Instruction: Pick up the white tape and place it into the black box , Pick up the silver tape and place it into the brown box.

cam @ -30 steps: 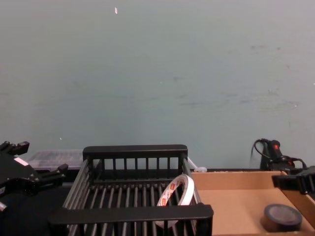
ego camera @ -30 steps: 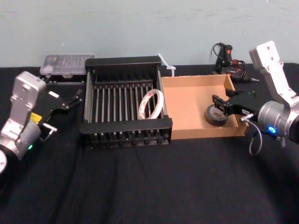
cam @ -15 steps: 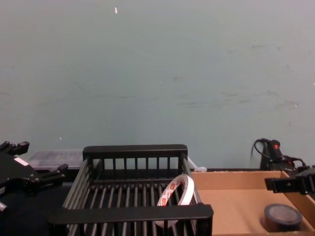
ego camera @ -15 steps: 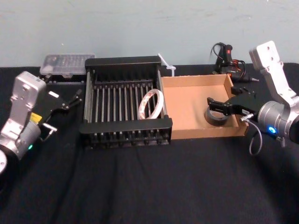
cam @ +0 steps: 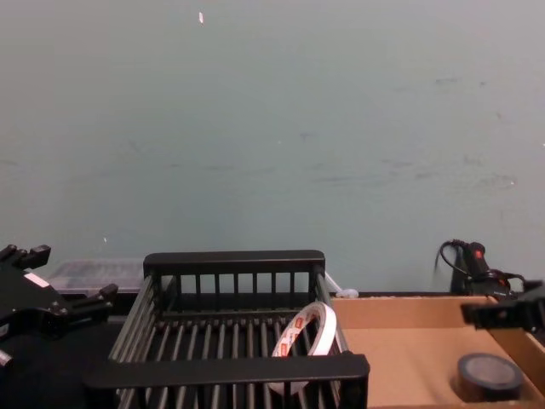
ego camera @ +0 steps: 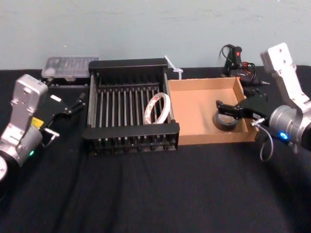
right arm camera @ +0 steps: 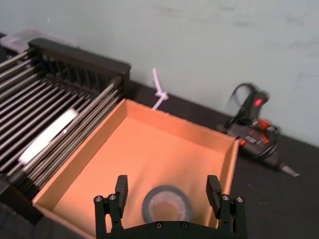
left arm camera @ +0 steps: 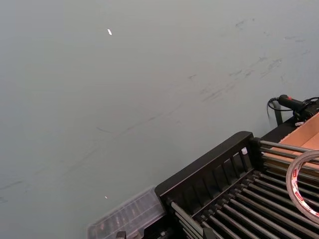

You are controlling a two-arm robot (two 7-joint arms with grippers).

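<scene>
Head view looks steeply down; chest view looks level and close; both share the black box (ego camera: 130, 130) just left of centre.

The white tape (cam: 326, 328) bears red marks, the silver tape (cam: 490, 379) is dark grey, the brown box (ego camera: 194, 104) tan.

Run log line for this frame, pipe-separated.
white tape: in black box | silver tape: on brown box floor | right gripper: jaws open over it | left gripper: parked left of black box
</scene>
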